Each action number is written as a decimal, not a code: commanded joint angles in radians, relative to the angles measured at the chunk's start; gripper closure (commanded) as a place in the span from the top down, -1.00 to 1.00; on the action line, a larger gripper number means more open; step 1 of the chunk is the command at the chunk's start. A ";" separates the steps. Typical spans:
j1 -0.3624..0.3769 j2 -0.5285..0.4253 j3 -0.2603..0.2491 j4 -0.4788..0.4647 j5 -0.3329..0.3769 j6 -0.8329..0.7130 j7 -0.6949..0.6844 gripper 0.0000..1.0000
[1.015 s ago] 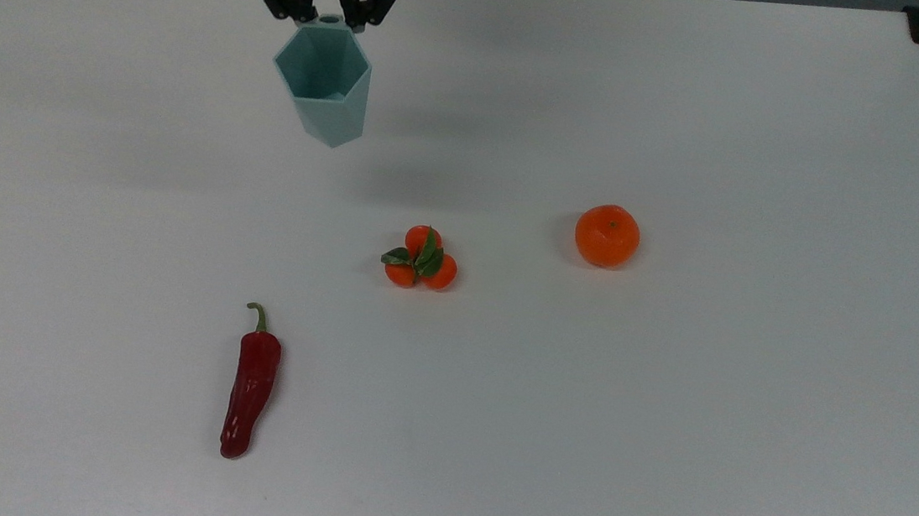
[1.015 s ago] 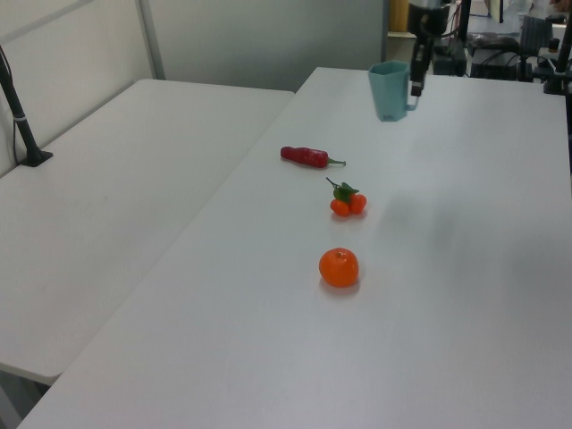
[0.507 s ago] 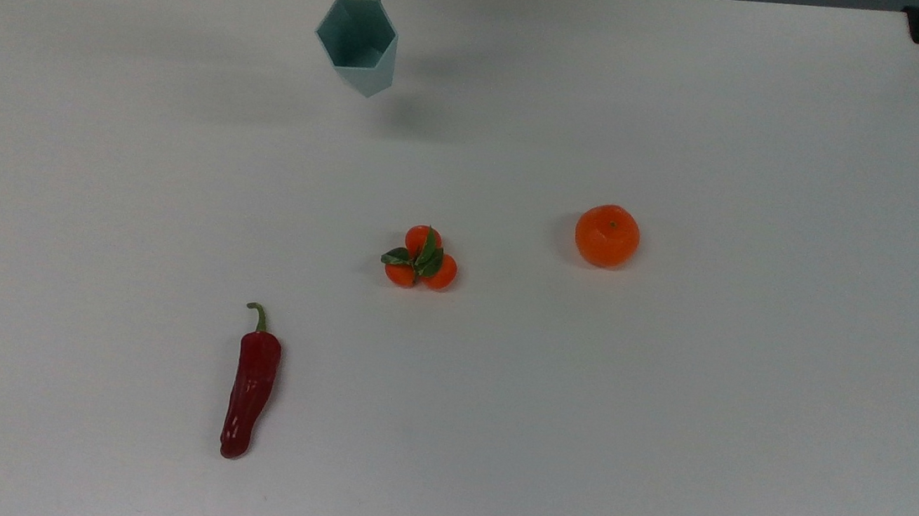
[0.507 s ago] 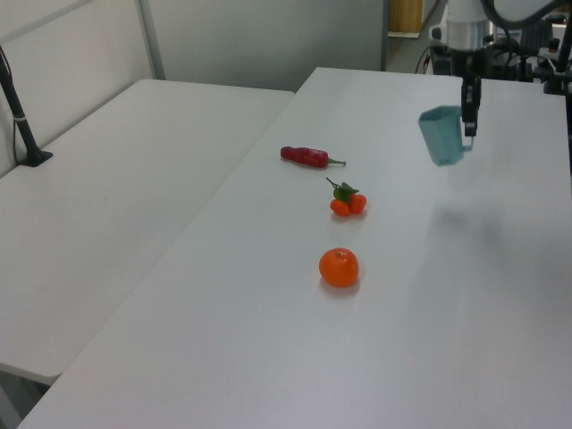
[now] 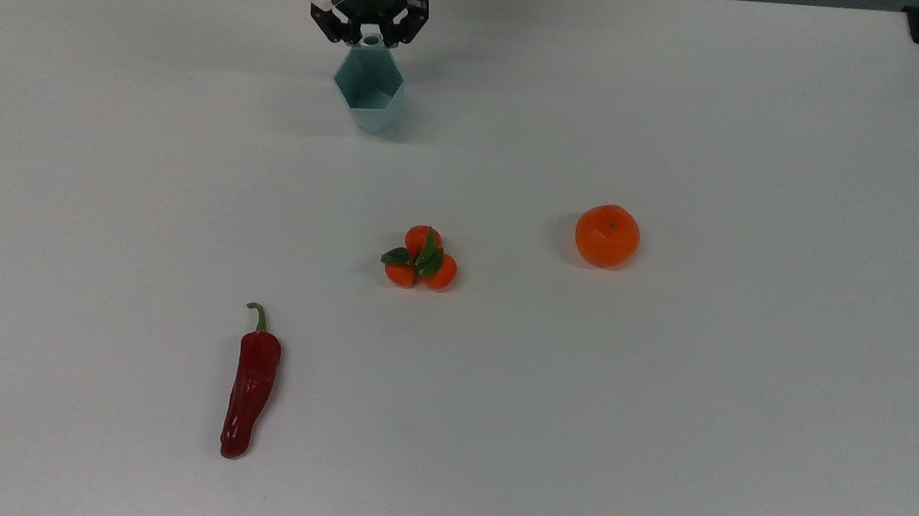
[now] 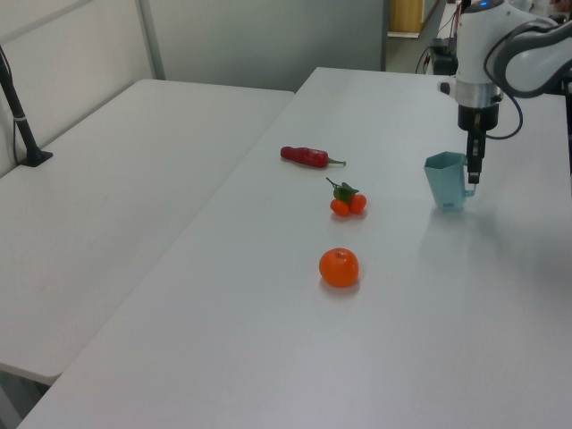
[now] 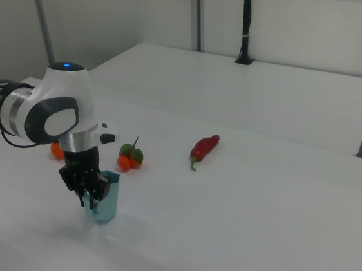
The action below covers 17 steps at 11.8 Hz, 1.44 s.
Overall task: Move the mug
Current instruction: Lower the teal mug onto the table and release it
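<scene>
gripper [image 5: 370,35] clamped on mug [image 5: 370,101] handle tab, mug upright on table [image 5: 665,396]

**Plenty of open desk, just 3 bits of produce mid-table**

Obstacles on the desk [image 5: 749,404]: a red chili [image 5: 250,384] toward the top view's near edge, a small tangerine cluster [image 5: 422,259] about mid-desk, and an orange [image 5: 607,235] beside it toward the top view's right. All 3 sit well apart, so there's passing room between them. The mug [image 5: 369,97] stands near the top view's far edge.
</scene>
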 commanded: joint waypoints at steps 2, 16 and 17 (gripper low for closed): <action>0.011 -0.032 -0.004 -0.068 -0.017 0.087 0.001 -1.00; 0.011 -0.037 0.014 0.240 0.000 -0.308 0.077 1.00; 0.013 -0.032 0.023 0.334 0.008 -0.397 0.089 1.00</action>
